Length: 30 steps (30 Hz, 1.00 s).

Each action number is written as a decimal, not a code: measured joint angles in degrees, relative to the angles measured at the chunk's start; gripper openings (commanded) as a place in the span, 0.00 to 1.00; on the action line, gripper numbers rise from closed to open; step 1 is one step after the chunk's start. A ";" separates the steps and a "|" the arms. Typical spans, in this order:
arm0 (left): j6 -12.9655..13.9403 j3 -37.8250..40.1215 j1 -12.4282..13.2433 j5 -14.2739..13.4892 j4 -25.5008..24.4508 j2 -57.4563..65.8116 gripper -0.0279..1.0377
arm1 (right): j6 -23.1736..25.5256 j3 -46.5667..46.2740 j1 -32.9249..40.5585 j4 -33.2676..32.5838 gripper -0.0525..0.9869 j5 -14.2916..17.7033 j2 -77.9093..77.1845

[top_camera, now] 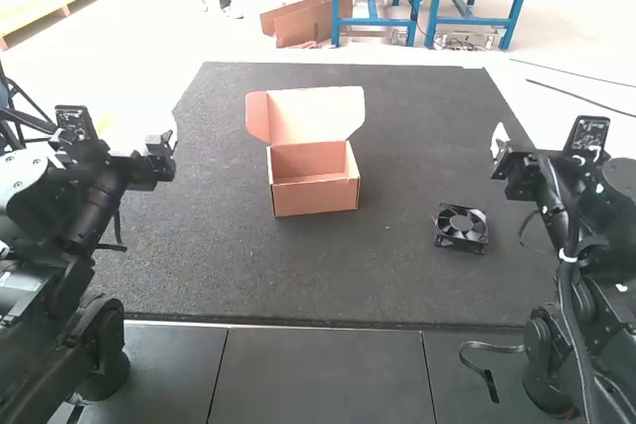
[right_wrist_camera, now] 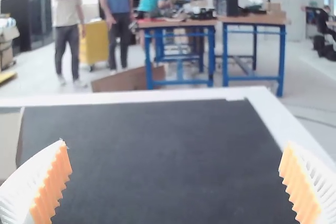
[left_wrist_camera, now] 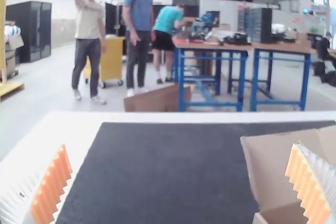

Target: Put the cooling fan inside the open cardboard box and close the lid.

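An open cardboard box (top_camera: 313,181) stands at the middle of the black mat, its lid (top_camera: 308,114) raised at the far side. A small black cooling fan (top_camera: 461,227) lies flat on the mat to the box's right, nearer the front. My left gripper (top_camera: 164,151) hangs above the mat's left edge, well clear of the box. Its orange-padded fingers (left_wrist_camera: 50,192) stand wide apart and open. My right gripper (top_camera: 502,154) hovers over the mat's right edge, behind the fan. It is open (right_wrist_camera: 173,192) with nothing between its fingers (right_wrist_camera: 47,187).
The black mat (top_camera: 397,126) covers most of the table, with a white border around it. Grey panels (top_camera: 318,374) run along the front edge between the two arm bases.
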 measured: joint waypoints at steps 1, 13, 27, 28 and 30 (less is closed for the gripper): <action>0.00 0.66 0.00 0.00 -0.11 0.87 0.93 | 0.02 1.03 0.02 0.02 0.93 0.31 1.42; 0.02 9.42 0.04 -0.63 -2.49 10.60 0.93 | 1.97 18.36 0.00 -9.88 0.93 4.39 18.27; 0.02 28.11 0.04 -2.84 -18.88 24.72 0.93 | 7.39 36.70 -1.90 -33.73 0.92 6.38 33.16; 0.02 29.16 0.04 -2.99 -20.57 25.83 0.93 | 6.93 38.07 -2.05 -35.67 0.92 6.38 34.34; 0.02 31.10 0.04 -3.06 -24.30 28.15 0.93 | 5.97 40.81 -2.25 -39.63 0.92 6.27 37.07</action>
